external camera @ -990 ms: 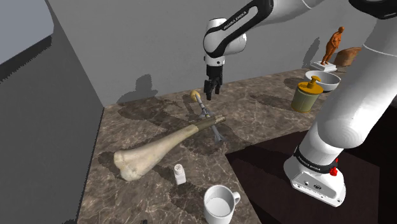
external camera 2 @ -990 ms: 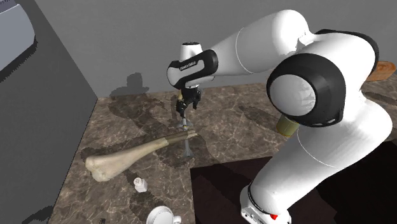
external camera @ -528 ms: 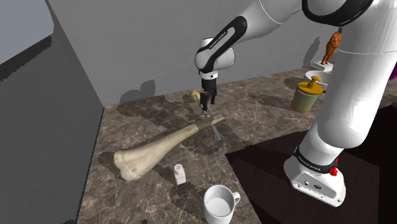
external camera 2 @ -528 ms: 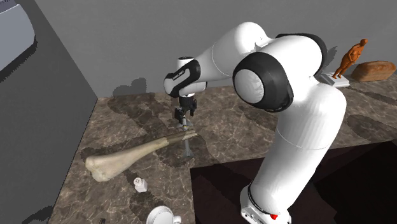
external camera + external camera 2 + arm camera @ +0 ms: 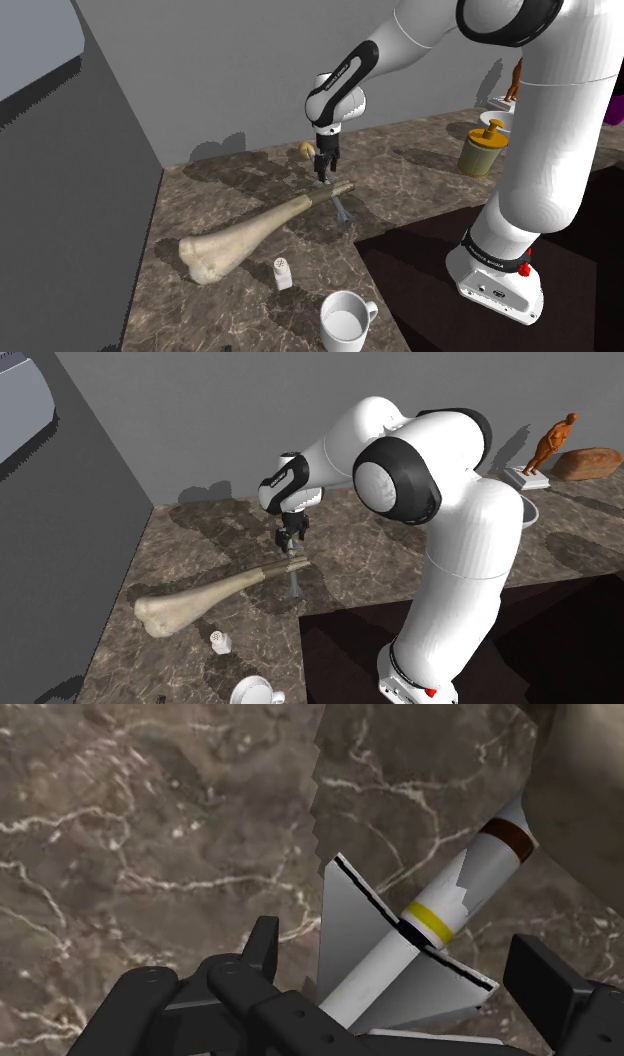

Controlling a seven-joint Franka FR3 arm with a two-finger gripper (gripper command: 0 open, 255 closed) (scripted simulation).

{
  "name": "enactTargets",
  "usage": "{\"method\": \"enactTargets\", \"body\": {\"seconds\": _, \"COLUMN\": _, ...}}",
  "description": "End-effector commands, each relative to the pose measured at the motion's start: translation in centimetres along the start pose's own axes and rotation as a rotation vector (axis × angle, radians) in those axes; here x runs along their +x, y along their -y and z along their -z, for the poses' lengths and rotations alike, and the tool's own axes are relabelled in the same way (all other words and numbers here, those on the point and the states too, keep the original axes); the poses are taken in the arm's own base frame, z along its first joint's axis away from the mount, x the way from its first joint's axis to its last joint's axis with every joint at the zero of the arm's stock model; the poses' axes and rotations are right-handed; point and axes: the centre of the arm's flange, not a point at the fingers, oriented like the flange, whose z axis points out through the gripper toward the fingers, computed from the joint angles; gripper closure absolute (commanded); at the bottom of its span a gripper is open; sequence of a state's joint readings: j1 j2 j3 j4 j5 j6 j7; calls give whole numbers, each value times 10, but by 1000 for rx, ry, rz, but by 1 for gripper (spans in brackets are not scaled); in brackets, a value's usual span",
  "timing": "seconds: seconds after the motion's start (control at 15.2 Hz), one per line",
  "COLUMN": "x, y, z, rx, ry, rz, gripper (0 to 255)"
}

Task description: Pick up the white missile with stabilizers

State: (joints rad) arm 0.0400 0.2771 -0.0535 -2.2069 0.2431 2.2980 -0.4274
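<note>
- The pincer (image 5: 323, 168) is hanging low over the dark marbled table (image 5: 420, 175), fingers pointing down, near the middle of the table in the shoulder view.
- The white missile (image 5: 341, 208) is lying flat on the table right under the pincer, with its finned tail at the pincer and its body running toward the table's front edge.
- In the wrist view the pincer (image 5: 400, 969) is released, with its black fingers (image 5: 262, 949) standing wide apart on either side of the missile (image 5: 440, 914).
- The missile's grey, black-edged fins are sitting between the fingers, and I am seeing no contact between fingers and missile, so nothing is being gripped.
- The white body is showing a yellow band just past the fins and a dark red-brown band further along.
- The missile's far part is passing under the thin end of a big pale bone (image 5: 590, 814).
- The bone (image 5: 250, 235) is lying slantwise across the table, with its thick knob toward the shoulder view's lower left.
- In the second exterior view the pincer (image 5: 291, 535) is sitting just above the bone's (image 5: 200, 600) thin end, and the missile (image 5: 296, 584) is poking out on the near side of the bone.
- A small tan lump (image 5: 307, 150) is sitting just behind the pincer.
- A small white shaker (image 5: 283, 273) and a white mug (image 5: 345, 322) are standing near the table's front edge, well apart from the missile.
- An olive jar (image 5: 482, 150) is standing toward the shoulder view's right, far from the pincer.
</note>
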Motion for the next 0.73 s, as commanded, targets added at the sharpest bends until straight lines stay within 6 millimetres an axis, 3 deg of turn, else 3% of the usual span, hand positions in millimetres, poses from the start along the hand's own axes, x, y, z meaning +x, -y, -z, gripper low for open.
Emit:
{"method": "enactTargets", "body": {"seconds": 0.0, "x": 0, "y": 0, "z": -1, "rx": 0, "ry": 0, "rz": 0, "gripper": 255}}
{"method": "enactTargets", "body": {"seconds": 0.66, "x": 0, "y": 1, "z": 4, "rx": 0, "ry": 0, "rz": 0, "gripper": 255}}
